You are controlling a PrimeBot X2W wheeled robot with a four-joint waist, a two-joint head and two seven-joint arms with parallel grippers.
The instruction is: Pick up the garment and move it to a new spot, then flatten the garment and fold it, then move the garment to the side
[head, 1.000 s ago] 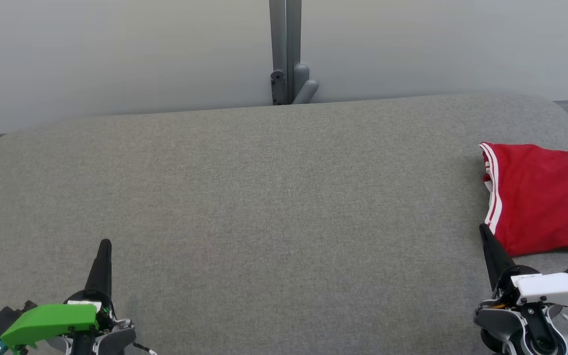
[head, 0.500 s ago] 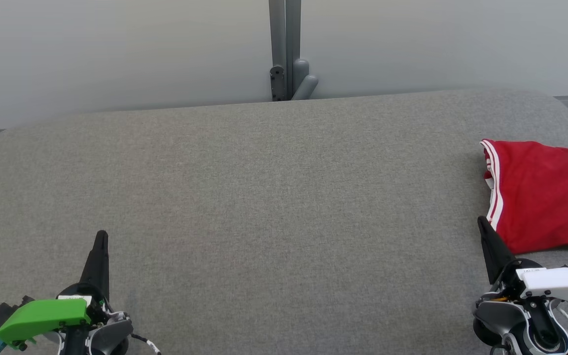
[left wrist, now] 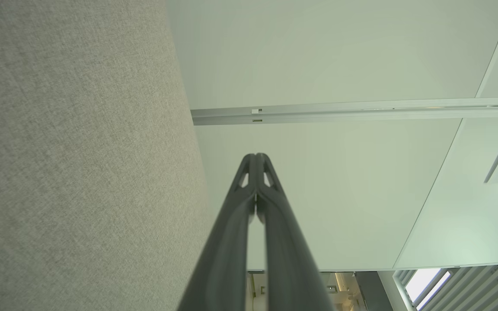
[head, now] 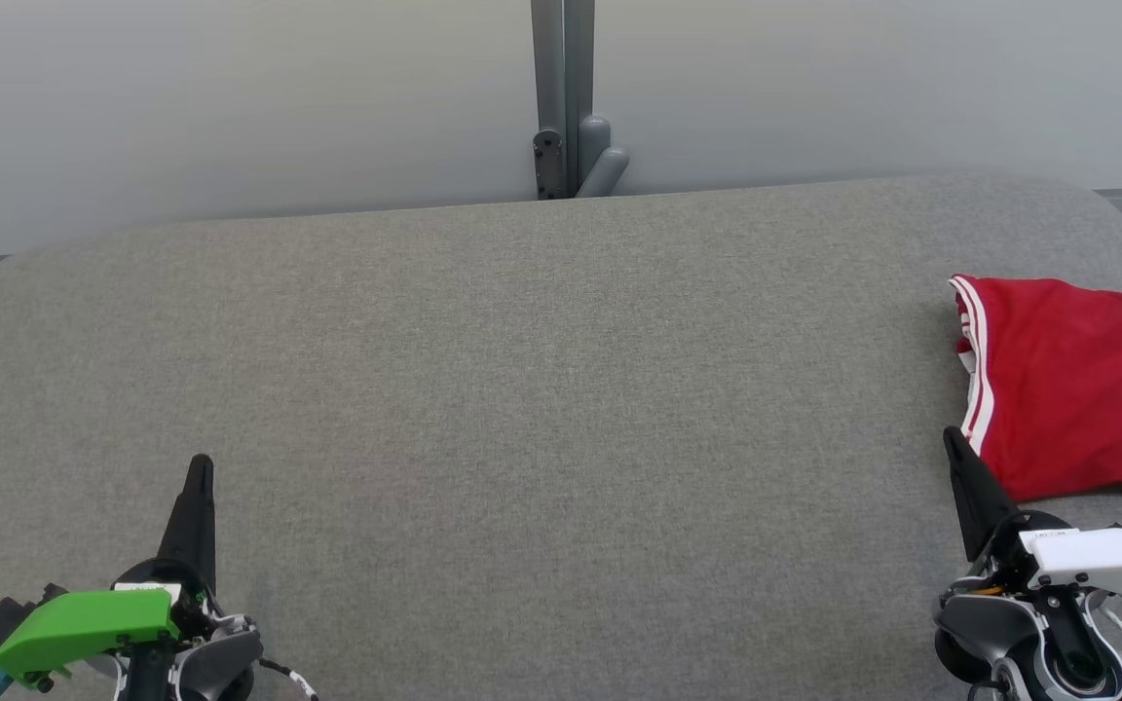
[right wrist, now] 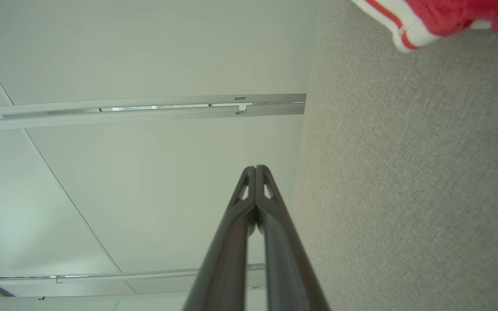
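The garment (head: 1077, 385) is red with white stripes along one edge and lies folded at the right end of the grey fabric surface (head: 542, 389), running past the picture's right edge. Its striped corner (right wrist: 409, 26) shows at the top right of the right wrist view. My right gripper (head: 951, 436) is shut with nothing in it, its tip just in front of the garment's near left corner. My left gripper (head: 201, 461) is shut and empty at the lower left, far from the garment. Both wrist views show the fingers pressed together (left wrist: 256, 156) (right wrist: 256, 168).
A grey metal post with a bracket (head: 566, 127) stands behind the surface's far edge against a pale wall. The surface's rounded corners lie at the far left and far right.
The head camera tilted a little between one second ago and half a second ago, shifting the whole picture. Since then nothing has moved. Both grippers stay shut.
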